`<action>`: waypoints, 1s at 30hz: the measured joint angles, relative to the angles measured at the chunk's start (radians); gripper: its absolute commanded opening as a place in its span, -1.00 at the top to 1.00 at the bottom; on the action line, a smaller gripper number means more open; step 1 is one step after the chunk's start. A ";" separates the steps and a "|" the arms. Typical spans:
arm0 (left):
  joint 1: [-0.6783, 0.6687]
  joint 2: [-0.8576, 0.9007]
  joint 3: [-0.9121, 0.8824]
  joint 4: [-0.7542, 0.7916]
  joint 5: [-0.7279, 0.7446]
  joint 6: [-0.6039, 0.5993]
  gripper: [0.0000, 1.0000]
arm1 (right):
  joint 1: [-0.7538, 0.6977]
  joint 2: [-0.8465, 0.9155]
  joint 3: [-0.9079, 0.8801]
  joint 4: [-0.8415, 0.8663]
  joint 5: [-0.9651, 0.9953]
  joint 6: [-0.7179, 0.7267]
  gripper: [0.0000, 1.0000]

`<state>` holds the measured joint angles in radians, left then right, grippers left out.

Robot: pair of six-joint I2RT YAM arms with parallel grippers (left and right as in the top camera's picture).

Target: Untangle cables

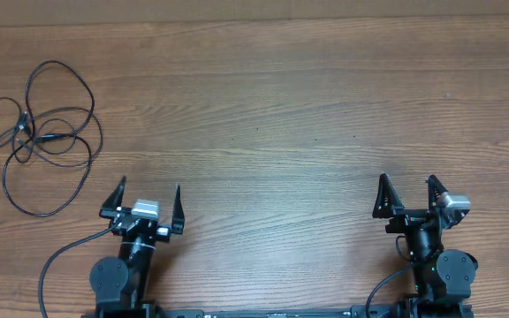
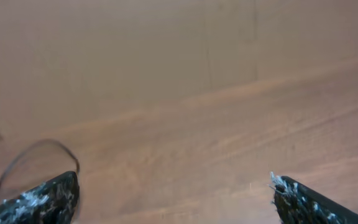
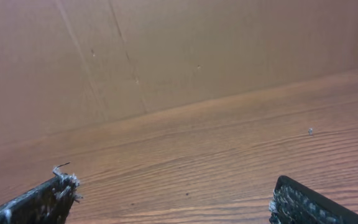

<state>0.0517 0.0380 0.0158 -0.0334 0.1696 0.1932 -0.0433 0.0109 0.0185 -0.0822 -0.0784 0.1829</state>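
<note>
A tangle of thin black cables (image 1: 47, 132) lies in loose overlapping loops on the wooden table at the far left, with small connectors near its middle. One blurred loop shows at the lower left of the left wrist view (image 2: 33, 158). My left gripper (image 1: 148, 199) is open and empty, a little to the right of and below the tangle, apart from it. My right gripper (image 1: 408, 193) is open and empty at the table's right side, far from the cables. Both sets of fingertips show wide apart in the wrist views (image 2: 174, 193) (image 3: 173, 196).
The wooden table (image 1: 281, 115) stretches between the arms. A brown board wall (image 3: 166, 56) stands behind the table's far edge. Each arm's own black cable trails off its base near the front edge (image 1: 56, 265).
</note>
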 measured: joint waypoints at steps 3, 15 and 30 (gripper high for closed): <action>0.000 -0.019 -0.006 -0.027 -0.008 0.001 -0.99 | 0.000 0.000 0.000 0.000 0.000 0.000 -1.00; 0.000 -0.021 -0.006 -0.027 -0.010 0.001 -0.99 | 0.000 0.000 0.000 0.000 0.000 0.000 -0.99; 0.000 -0.021 -0.006 -0.027 -0.010 0.002 -0.99 | 0.000 0.000 0.000 0.000 0.000 0.000 -1.00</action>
<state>0.0517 0.0166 0.0093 -0.0608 0.1593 0.1947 -0.0433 0.0109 0.0185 -0.0826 -0.0780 0.1833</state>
